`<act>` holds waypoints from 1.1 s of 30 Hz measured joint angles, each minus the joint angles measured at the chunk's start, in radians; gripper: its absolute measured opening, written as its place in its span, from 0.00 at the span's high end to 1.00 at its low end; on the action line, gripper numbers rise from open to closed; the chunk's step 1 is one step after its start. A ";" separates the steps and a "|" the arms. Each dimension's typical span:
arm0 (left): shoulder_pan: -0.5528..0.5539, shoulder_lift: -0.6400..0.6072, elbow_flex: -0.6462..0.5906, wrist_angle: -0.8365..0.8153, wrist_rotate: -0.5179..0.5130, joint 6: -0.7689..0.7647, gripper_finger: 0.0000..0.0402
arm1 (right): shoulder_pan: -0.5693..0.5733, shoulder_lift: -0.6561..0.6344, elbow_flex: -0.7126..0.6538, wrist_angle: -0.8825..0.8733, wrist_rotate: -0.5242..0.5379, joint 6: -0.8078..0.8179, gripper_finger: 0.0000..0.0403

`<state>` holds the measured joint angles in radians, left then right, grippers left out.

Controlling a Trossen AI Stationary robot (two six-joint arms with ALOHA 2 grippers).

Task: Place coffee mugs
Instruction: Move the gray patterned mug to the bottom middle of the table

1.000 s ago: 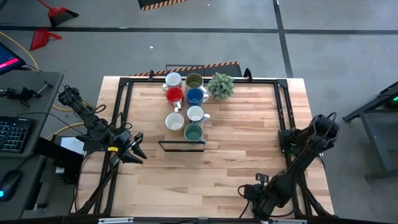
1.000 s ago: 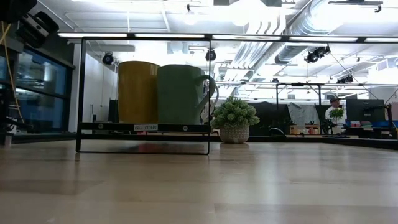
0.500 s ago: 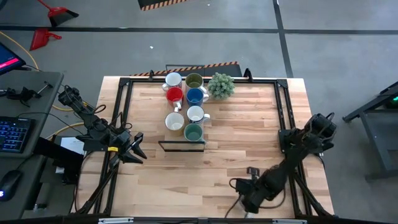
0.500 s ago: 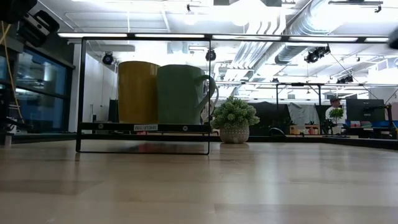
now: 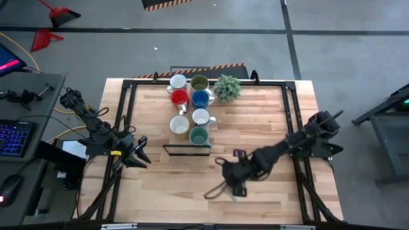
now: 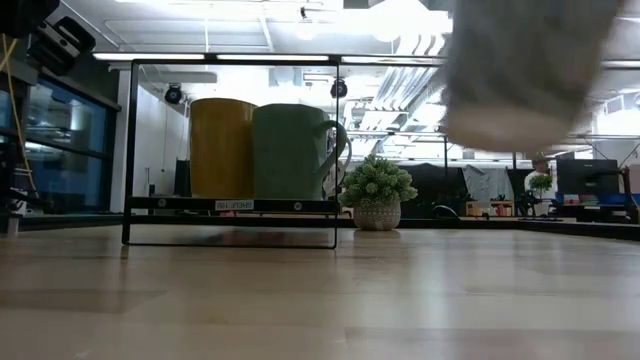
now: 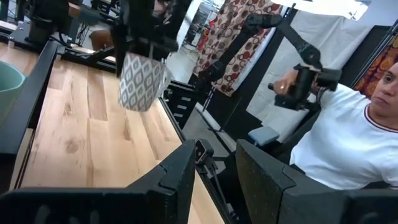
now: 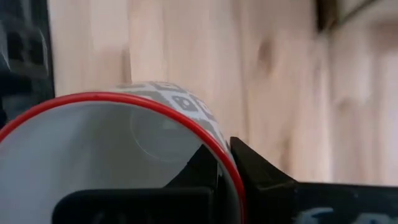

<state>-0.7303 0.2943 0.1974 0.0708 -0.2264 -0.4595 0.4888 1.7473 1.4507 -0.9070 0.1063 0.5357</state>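
A grey-and-white patterned mug (image 7: 142, 81) with a red rim (image 8: 124, 102) hangs under my right gripper (image 5: 231, 182), which is shut on it over the table's near middle. The low view shows it blurred and off the table (image 6: 530, 70). Several other mugs stand on a black rack (image 5: 186, 151) at the far middle, among them red (image 5: 179, 98), blue (image 5: 200, 98) and teal (image 5: 199, 135). My left gripper (image 5: 142, 153) waits open at the table's left edge. My right gripper pinches the patterned mug's wall at the red rim (image 8: 221, 155). One finger (image 8: 199, 168) is inside the mug and the other finger (image 8: 261, 171) is outside. The fingers come from above. The mug hangs below them, mouth up, lifted clear of the table.
A small potted plant (image 5: 227, 87) stands right of the rack's far end. Black frame rails (image 5: 291, 115) run along the table's edges. Bare wood lies on the near half. A person in a white shirt (image 7: 348, 137) sits beyond the table's near edge.
My right arm has swung from the table's near right corner toward the left and the far edge, to the near middle. The patterned mug has come into the low view, clear of the table.
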 joint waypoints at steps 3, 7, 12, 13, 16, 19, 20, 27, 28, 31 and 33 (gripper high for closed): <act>0.000 0.000 0.000 -0.015 0.000 0.000 0.74 | -0.051 0.010 0.078 -0.002 0.022 -0.050 1.00; 0.000 0.000 0.000 -0.036 0.000 0.000 0.74 | -0.097 0.093 0.199 -0.004 0.029 -0.134 1.00; 0.000 0.000 0.000 -0.047 0.000 0.000 0.74 | -0.144 0.276 0.399 -0.042 -0.012 -0.255 1.00; 0.000 0.000 0.000 -0.050 0.000 0.000 0.74 | -0.153 0.317 0.446 -0.063 -0.014 -0.281 1.00; 0.000 0.000 0.000 -0.051 0.000 0.000 0.74 | -0.180 0.436 0.578 -0.112 -0.020 -0.351 1.00; 0.000 0.000 0.000 -0.053 0.000 0.002 0.74 | -0.202 0.536 0.712 -0.161 -0.033 -0.404 1.00; 0.000 0.000 0.000 -0.053 0.000 0.008 0.74 | -0.209 0.569 0.757 -0.167 -0.023 -0.417 1.00; 0.000 0.000 0.000 -0.062 0.000 0.007 0.74 | -0.224 0.643 0.869 -0.159 -0.064 -0.454 1.00; 0.000 0.000 0.000 -0.066 0.000 0.004 0.74 | -0.221 0.642 0.868 -0.166 -0.069 -0.442 1.00; 0.000 0.000 0.000 -0.074 0.000 0.000 0.74 | -0.206 0.633 0.864 -0.194 -0.051 -0.413 1.00; 0.000 0.000 0.000 -0.075 0.000 0.000 0.74 | -0.188 0.624 0.862 -0.206 -0.058 -0.398 1.00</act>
<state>-0.7300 0.2943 0.1974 -0.0047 -0.2261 -0.4595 0.3007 2.3715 2.3124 -1.1131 0.0487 0.1379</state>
